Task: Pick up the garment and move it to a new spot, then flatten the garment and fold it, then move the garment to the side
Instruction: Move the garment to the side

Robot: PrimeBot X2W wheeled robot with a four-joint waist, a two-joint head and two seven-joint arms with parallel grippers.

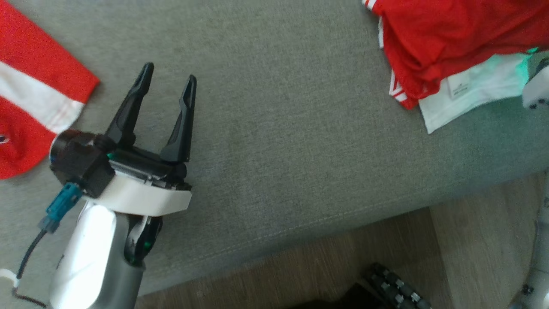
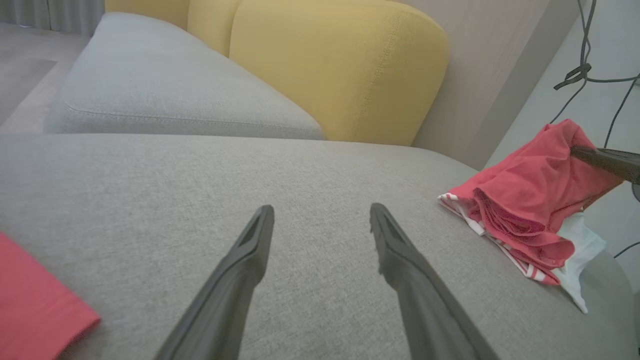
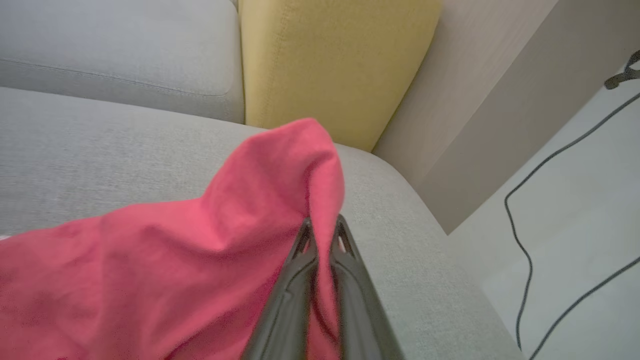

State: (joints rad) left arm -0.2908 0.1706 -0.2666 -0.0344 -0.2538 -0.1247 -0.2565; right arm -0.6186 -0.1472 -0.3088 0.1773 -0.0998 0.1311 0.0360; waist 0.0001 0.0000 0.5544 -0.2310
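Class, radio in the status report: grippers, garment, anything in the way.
Left gripper open above grey fabric sofa seat. Right gripper shut on bunched red jersey. Second red-and-white cloth beside left gripper, apart.

Garment (image 1: 450, 34) at the right end of the sofa seat (image 1: 291, 128), left gripper (image 1: 170, 73) over the middle.
The garment lies bunched on the seat, one raised fold clamped between the jaws of the right gripper (image 3: 323, 222). The left gripper, jaws apart, hangs between it and another cloth (image 1: 34, 86) at the far left. Back cushions (image 2: 340, 65) stand behind the seat; the floor (image 1: 386, 240) lies before it.
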